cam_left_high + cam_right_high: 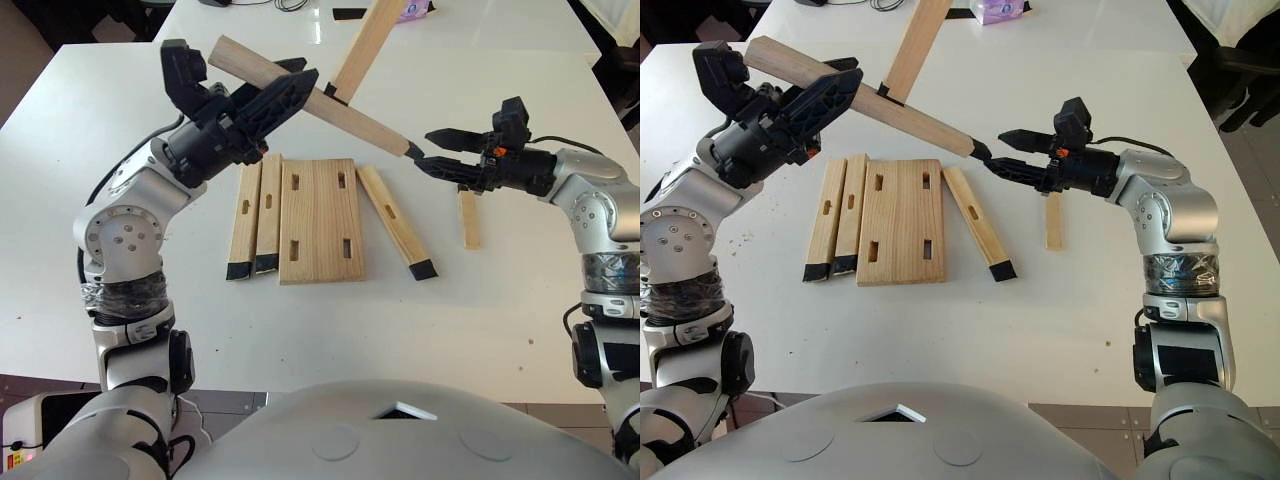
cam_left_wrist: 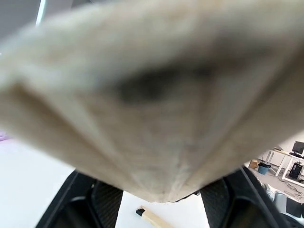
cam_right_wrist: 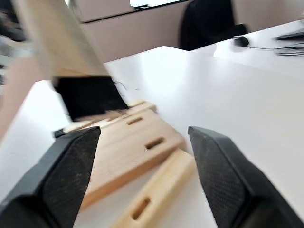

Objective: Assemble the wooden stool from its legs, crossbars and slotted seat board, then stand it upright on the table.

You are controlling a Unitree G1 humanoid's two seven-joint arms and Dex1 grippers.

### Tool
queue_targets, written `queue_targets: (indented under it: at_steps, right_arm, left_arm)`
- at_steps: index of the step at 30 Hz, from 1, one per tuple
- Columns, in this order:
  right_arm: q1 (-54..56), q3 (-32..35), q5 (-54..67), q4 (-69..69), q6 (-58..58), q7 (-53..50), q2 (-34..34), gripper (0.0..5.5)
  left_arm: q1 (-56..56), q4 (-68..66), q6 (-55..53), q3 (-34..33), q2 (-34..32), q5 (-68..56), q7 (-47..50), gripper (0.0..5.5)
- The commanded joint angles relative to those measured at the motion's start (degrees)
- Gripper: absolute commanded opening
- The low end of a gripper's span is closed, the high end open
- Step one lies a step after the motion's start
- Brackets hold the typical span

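Leg (image 1: 350,117) aloft, clamped in left gripper (image 1: 262,105), slanting right. Right gripper (image 1: 423,149) spread wide at leg's black tip. Board (image 1: 320,220) flat at centre, spare legs (image 1: 245,215) beside it.

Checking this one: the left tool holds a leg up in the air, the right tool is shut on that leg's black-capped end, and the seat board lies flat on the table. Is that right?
Not quite. The right tool is open, not shut: the right wrist view shows its fingers spread apart near the black-capped end. The left tool does hold the leg in the air, and the seat board lies flat on the table.
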State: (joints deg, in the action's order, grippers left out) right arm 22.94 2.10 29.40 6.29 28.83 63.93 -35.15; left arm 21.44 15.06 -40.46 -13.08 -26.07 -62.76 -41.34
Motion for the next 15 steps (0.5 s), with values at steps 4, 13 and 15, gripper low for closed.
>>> queue_targets:
  at_steps: [4,13,15]
  right_arm:
    - [-0.56,2.05,0.0,-1.53,-1.8,-1.29,-0.29,3.4]
    - [-5.09,7.36,2.5,-7.32,-0.03,-6.73,-0.29,3.4]
    - [-6.18,8.1,2.2,-7.65,-0.48,-8.28,0.18,3.4]
  left_arm:
    - [-0.12,-0.45,-0.04,0.03,-2.92,2.14,-3.08,2.05]
    - [-2.21,-2.63,3.62,-0.76,-18.2,11.8,-20.24,2.04]
    - [-2.9,-3.51,5.6,0.13,-22.24,14.69,-25.79,2.04]
